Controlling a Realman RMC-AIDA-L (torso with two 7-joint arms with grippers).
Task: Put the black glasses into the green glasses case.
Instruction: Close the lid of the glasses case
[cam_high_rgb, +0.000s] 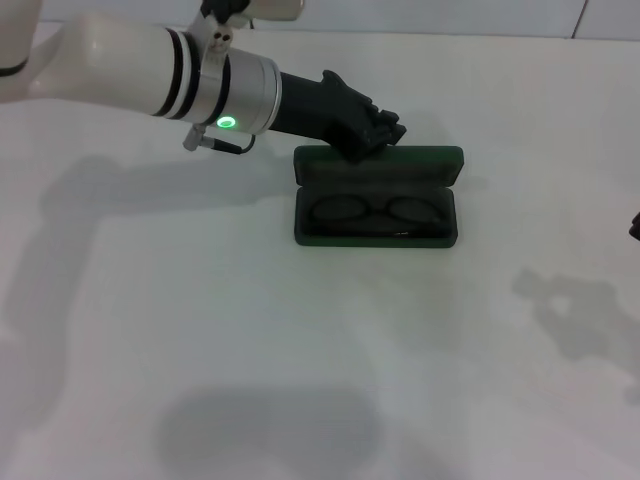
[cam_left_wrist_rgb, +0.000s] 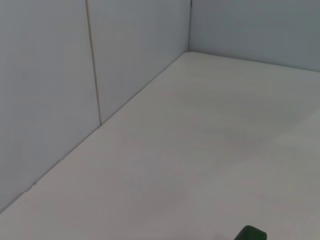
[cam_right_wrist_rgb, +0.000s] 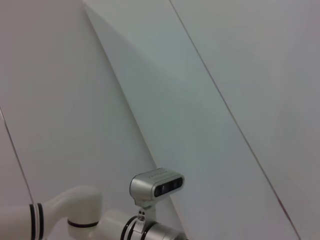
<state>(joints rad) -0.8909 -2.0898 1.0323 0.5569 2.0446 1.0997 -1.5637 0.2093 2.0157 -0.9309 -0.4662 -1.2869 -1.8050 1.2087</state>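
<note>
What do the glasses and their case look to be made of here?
The black glasses, lying in the case's base, look like thin metal wire: slim dark rims. The green glasses case looks like a hard shell with a matte dark green lining; no gloss shows. The left gripper is at its raised lid.

Black glasses (cam_high_rgb: 375, 211) inside green glasses case (cam_high_rgb: 375, 236), mid-table (cam_high_rgb: 200, 330).

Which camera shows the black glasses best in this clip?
The head view: the black glasses lie inside the open green case, below the left gripper at its lid. The left wrist view catches only a corner of the case; the right wrist view shows neither.
</note>
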